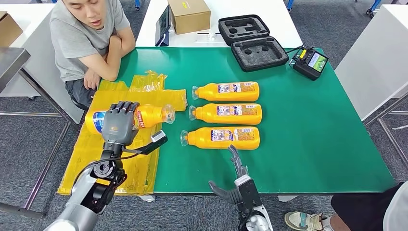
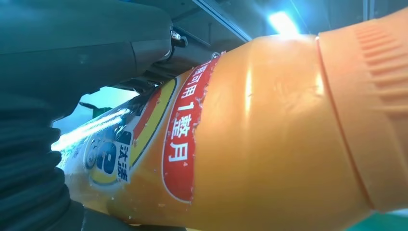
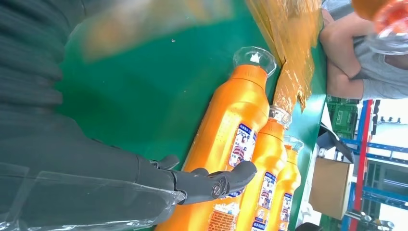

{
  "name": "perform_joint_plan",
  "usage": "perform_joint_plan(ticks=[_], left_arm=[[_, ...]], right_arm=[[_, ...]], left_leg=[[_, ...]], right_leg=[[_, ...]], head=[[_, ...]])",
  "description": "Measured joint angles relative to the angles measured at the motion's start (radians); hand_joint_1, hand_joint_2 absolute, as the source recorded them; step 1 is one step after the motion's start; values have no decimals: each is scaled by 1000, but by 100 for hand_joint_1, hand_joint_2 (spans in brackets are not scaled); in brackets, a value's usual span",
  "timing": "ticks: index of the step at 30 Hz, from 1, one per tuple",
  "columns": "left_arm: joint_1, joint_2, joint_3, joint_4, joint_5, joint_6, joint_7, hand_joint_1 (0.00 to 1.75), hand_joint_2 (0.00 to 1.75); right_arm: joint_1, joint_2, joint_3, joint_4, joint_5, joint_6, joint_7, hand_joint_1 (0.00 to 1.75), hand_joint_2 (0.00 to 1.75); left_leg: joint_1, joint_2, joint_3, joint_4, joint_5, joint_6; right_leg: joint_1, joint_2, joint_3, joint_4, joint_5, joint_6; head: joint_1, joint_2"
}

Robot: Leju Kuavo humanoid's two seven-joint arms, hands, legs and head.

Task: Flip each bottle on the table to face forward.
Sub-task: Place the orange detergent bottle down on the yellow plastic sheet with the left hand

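Observation:
Three orange bottles lie in a row on the green table (image 1: 312,144), clear caps to the left: far (image 1: 226,91), middle (image 1: 226,113), near (image 1: 221,137). Their small back labels face up. My left hand (image 1: 118,126) grips a fourth orange bottle (image 1: 149,115) above the yellow plastic sheet, its blue and red front label (image 2: 144,149) showing. My right hand (image 1: 235,180) hovers open at the table's front edge, fingers apart, just short of the near bottle (image 3: 235,130).
A person in a grey shirt (image 1: 82,33) sits at the far left corner. Crumpled yellow plastic sheet (image 1: 139,168) covers the table's left end. A black foam case (image 1: 252,36), a remote controller (image 1: 310,62) and a cardboard box (image 1: 190,14) stand at the back.

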Motion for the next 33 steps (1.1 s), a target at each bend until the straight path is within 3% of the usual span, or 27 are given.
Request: perform_joint_plan(ticks=[9,18,27,33], left_arm=[[-46,28,-85,143,0,1,62,173,175],[-68,34,-108,201,1,1,61,174,175],[-127,18,-116,375,32,-7,-11,167,175],[-170,9,-116,474,30,-38,25,172,175]], right_arm=[[0,0,-1,12,-7,0,0,0,175],[0,0,-1,15,-7,0,0,0,175],[0,0,-2,17,-7,0,0,0,175],[-2,1,-2,23,-4,10,0,0,175]], left_leg=[[0,0,0,0,0,0],[0,0,0,0,0,0],[0,0,0,0,0,0],[0,0,0,0,0,0]], right_leg=[[0,0,0,0,0,0],[0,0,0,0,0,0],[0,0,0,0,0,0],[0,0,0,0,0,0]], head=[[0,0],[0,0],[0,0],[0,0]])
